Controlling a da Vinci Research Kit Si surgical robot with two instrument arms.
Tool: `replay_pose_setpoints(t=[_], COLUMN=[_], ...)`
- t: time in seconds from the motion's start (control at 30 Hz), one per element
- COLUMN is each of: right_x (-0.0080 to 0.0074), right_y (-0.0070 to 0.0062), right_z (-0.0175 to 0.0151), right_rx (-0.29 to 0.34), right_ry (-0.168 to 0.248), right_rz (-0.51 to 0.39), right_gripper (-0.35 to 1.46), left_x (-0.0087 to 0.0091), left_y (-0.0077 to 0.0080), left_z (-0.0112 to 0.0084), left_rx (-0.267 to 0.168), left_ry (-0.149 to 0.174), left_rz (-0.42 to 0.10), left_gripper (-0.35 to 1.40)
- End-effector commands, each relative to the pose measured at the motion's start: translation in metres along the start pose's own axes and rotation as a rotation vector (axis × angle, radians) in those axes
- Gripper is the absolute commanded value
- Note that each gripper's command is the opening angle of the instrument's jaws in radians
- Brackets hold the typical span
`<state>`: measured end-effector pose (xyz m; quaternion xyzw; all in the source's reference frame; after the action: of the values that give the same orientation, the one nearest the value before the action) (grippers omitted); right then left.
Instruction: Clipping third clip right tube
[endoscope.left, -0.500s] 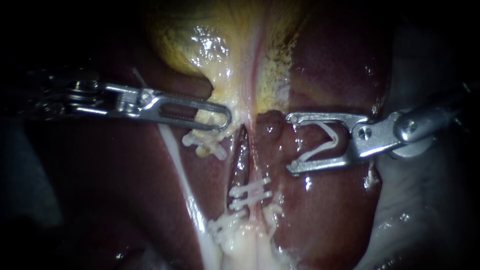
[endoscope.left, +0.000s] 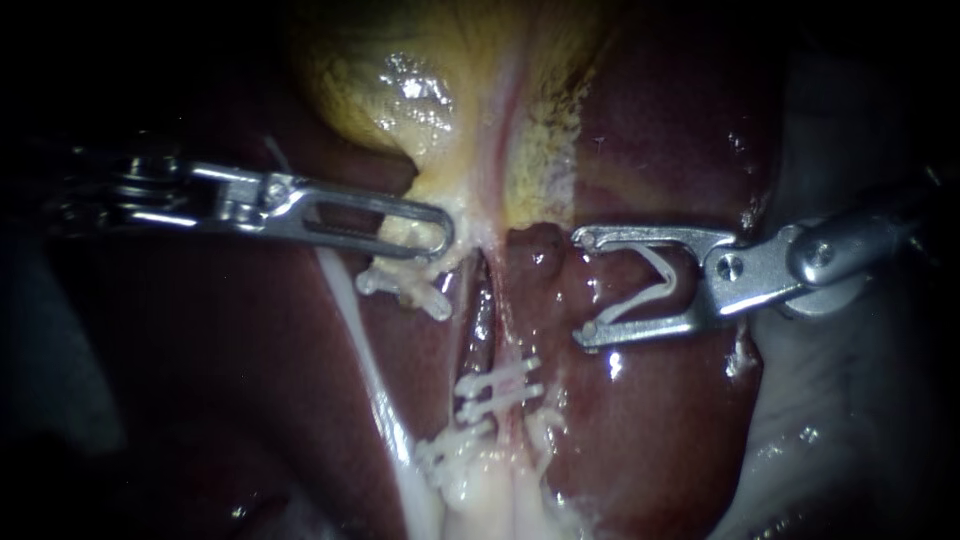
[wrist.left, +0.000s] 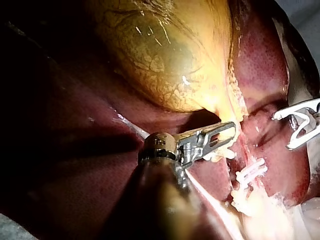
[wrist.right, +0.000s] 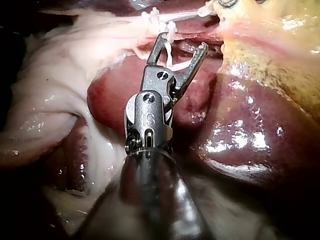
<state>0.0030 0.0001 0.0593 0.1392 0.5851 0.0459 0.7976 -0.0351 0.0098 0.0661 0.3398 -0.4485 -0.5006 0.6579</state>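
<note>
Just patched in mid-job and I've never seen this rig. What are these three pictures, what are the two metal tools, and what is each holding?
Two thin robot instruments work on a pig's liver and yellowish gallbladder. The endoscope view looks from close to the tissue. Each wrist view rides on one instrument's arm, looking along its shaft. The left instrument grips pale tissue at the gallbladder's narrow end. The right instrument carries an open white clip in its wide jaws, not yet around the tube. White clips already cross that tube.
</note>
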Motion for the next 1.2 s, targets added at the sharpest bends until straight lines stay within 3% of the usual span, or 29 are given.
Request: replay_pose_setpoints(t=[0.03,0.2,0.73,1.2], right_x=[0.0,0.0001,0.0009,-0.0027], right_y=[0.0,-0.0001,-0.0001,0.0018], right_z=[0.0,0.0002,0.0028,0.008], right_rx=[-0.001,-0.005,0.025,0.011], right_ry=[0.001,0.001,0.014,-0.039], right_rz=[0.012,0.047,0.303,0.384], right_gripper=[0.5,0.5,0.5,0.49], left_x=[-0.0003,-0.001,-0.0006,-0.0003], left_y=[-0.0005,-0.002,-0.0017,-0.0027], left_z=[-0.0006,-0.0022,-0.002,-0.002], left_rx=[-0.001,-0.01,-0.012,-0.016], left_ry=[-0.004,-0.013,-0.014,-0.018], left_rz=[0.008,0.039,0.041,0.039], left_gripper=[-0.35,-0.35,-0.35,-0.35])
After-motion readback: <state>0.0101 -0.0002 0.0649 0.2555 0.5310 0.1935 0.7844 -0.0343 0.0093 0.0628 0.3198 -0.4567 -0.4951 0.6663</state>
